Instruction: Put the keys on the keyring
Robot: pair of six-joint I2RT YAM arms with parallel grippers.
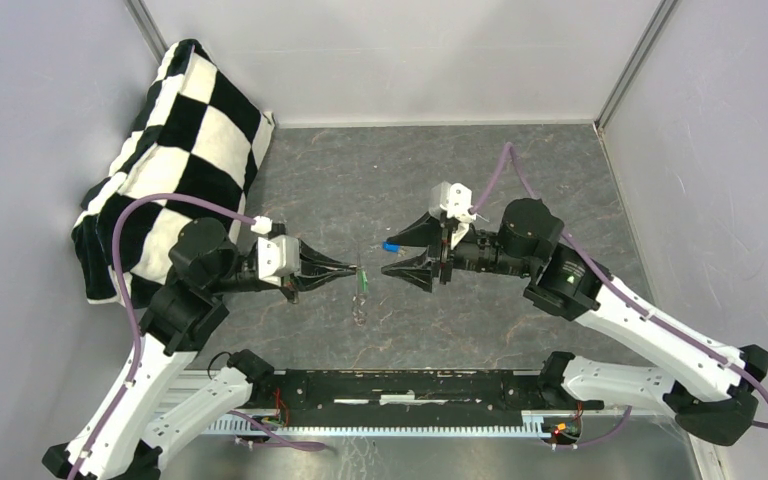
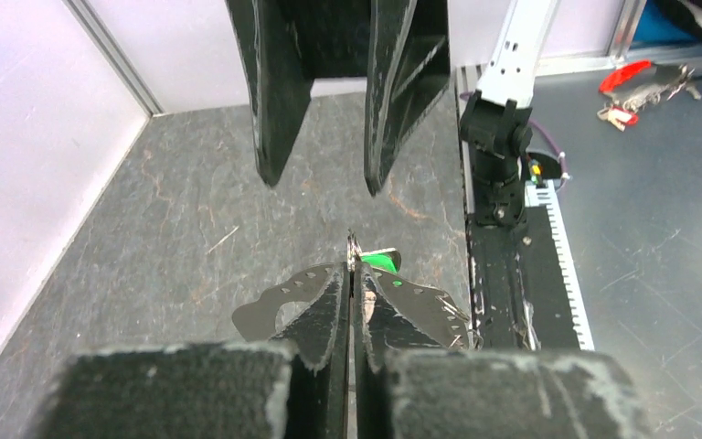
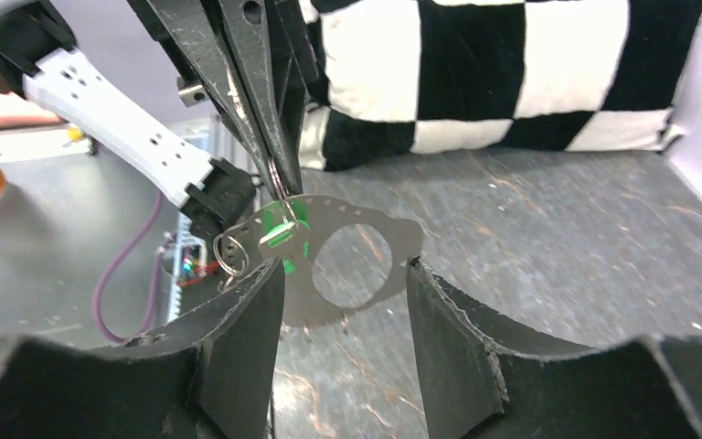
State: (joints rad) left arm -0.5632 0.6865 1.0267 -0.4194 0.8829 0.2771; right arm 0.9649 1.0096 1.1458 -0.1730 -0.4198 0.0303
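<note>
We grip the grey oval metal keyring (image 3: pixel 402 240), green-headed key (image 3: pixel 279 229) seemingly on it, left end effector (image 1: pixel 353 273) closed; right end effector (image 1: pixel 387 256) open; blue-headed key (image 1: pixel 391 245) unthreaded.

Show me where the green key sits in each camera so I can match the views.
Top external: green key mid-table, just beyond the left pincer tips.
Left wrist: green key lower centre, just right of the shut fingertips.
Right wrist: green key left of centre, under the left pincer's tips, which enter from the top edge.
Shared landmark: the left pincer, shut, shows in all three views.
</note>
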